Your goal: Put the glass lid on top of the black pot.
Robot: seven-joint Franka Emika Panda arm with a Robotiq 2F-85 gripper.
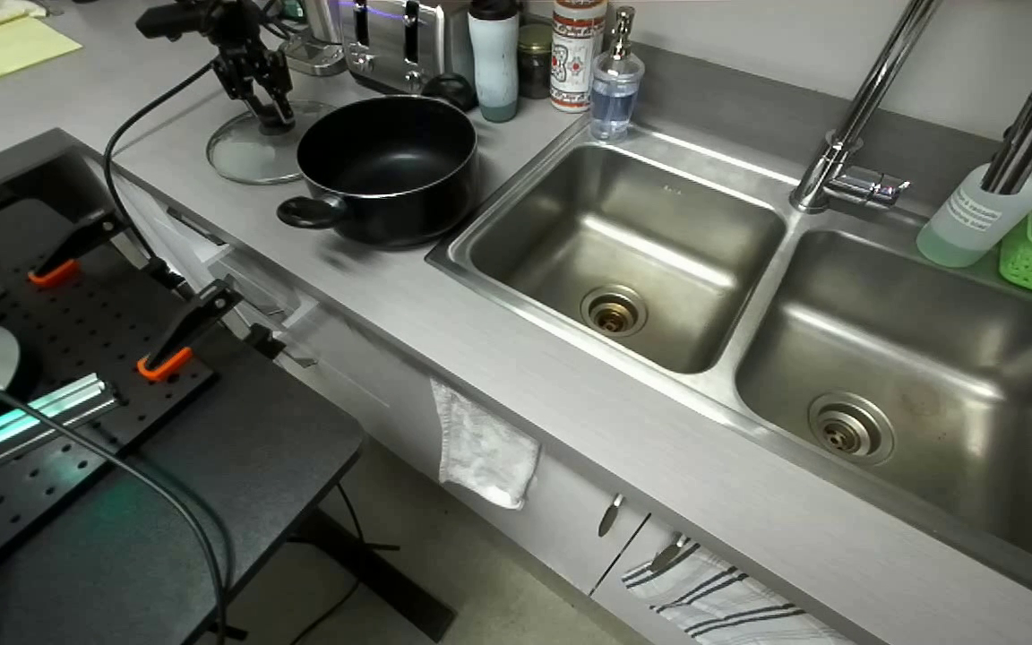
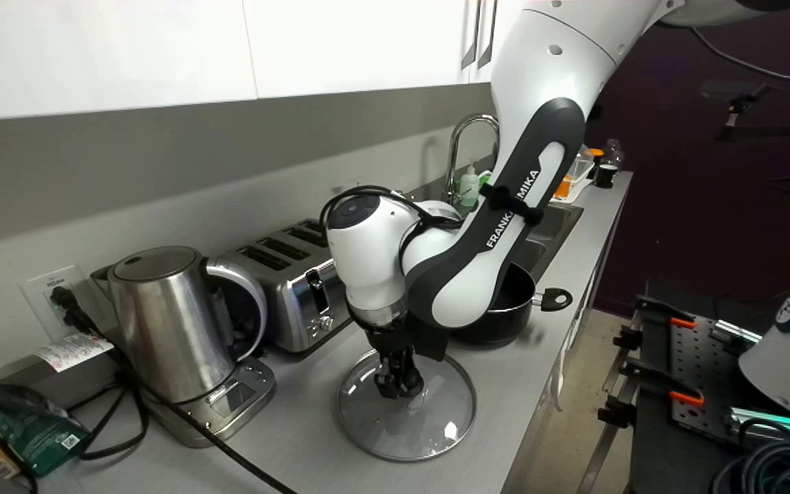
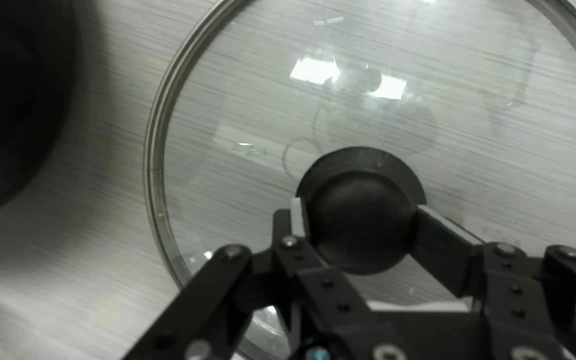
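Note:
The glass lid (image 1: 243, 161) lies flat on the counter beside the black pot (image 1: 408, 210) in an exterior view. The lid (image 2: 429, 429) and the pot (image 2: 494, 328) also show in an exterior view, the pot partly hidden by the arm. My gripper (image 1: 272, 116) is low over the lid's middle. In the wrist view the gripper (image 3: 359, 220) has one finger on each side of the lid's dark round knob, and both pads appear to touch it. The lid (image 3: 248, 115) fills much of this view, and the pot's dark side (image 3: 13, 100) is at the left. The pot is upright and uncovered.
A steel toaster (image 2: 292, 281) and a kettle (image 2: 162, 322) stand along the wall behind the lid. A tumbler (image 1: 494, 63) and a soap dispenser (image 1: 616, 85) stand behind the pot. The sink (image 1: 498, 278) borders the pot's other side. A black cable (image 1: 113, 148) hangs over the counter edge.

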